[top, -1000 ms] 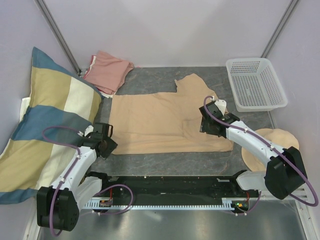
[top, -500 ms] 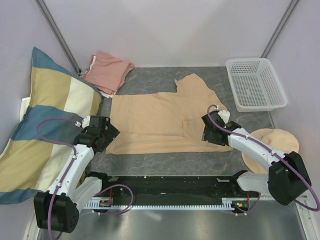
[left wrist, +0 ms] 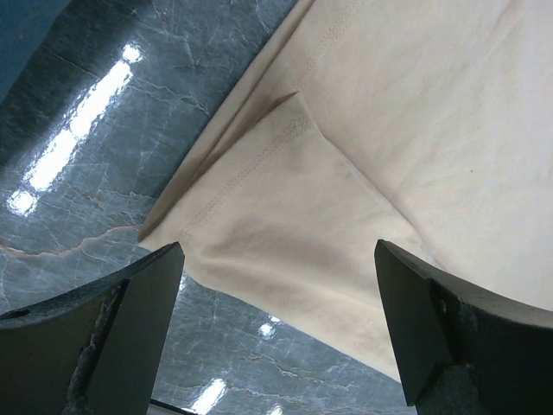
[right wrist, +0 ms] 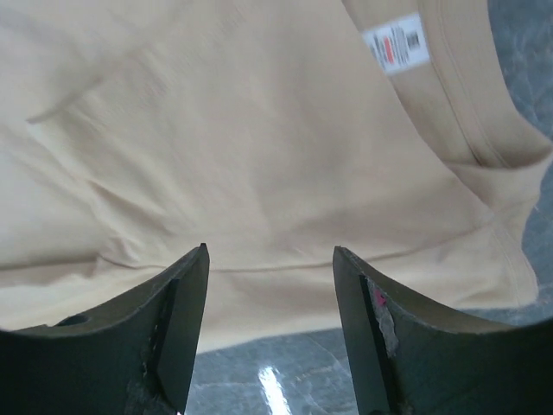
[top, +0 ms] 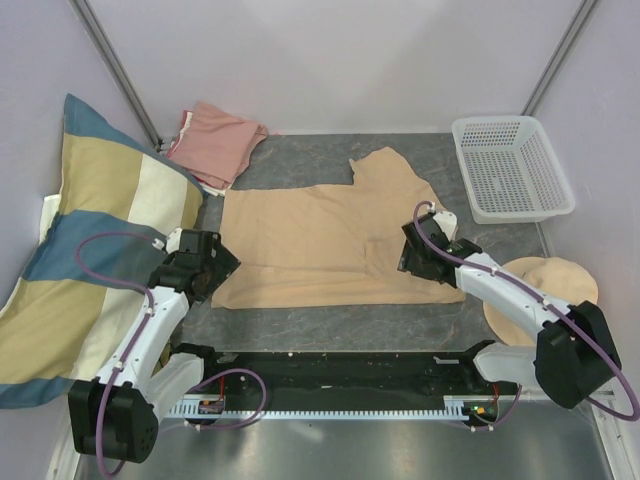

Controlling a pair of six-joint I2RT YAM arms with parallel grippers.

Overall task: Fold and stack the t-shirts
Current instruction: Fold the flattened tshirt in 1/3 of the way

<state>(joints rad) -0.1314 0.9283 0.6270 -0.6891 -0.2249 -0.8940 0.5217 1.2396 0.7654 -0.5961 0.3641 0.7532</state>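
Two tees: tan t-shirt (top: pixel 320 235) lying flat centre, pink t-shirt (top: pixel 215 140) sitting bunched far left | left gripper (left wrist: pixel 276 320) hovering wide, empty, over near-left hem corner (left wrist: pixel 186 238) | right gripper (right wrist: pixel 270 320) hovering apart, empty, near neck label (right wrist: pixel 395 43) | cloth likely behaving light, limp; pinching corners seeming best.

Not much to read here, honestly. The only printed thing I can find is the little white label (right wrist: pixel 395 43) sewn inside the neckband of the tan t-shirt (right wrist: pixel 259 173), at the end of the shirt nearest the table's right edge. It has a red patch and some dark, barcode-like marks, but they're too blurry to make out any words or numbers.
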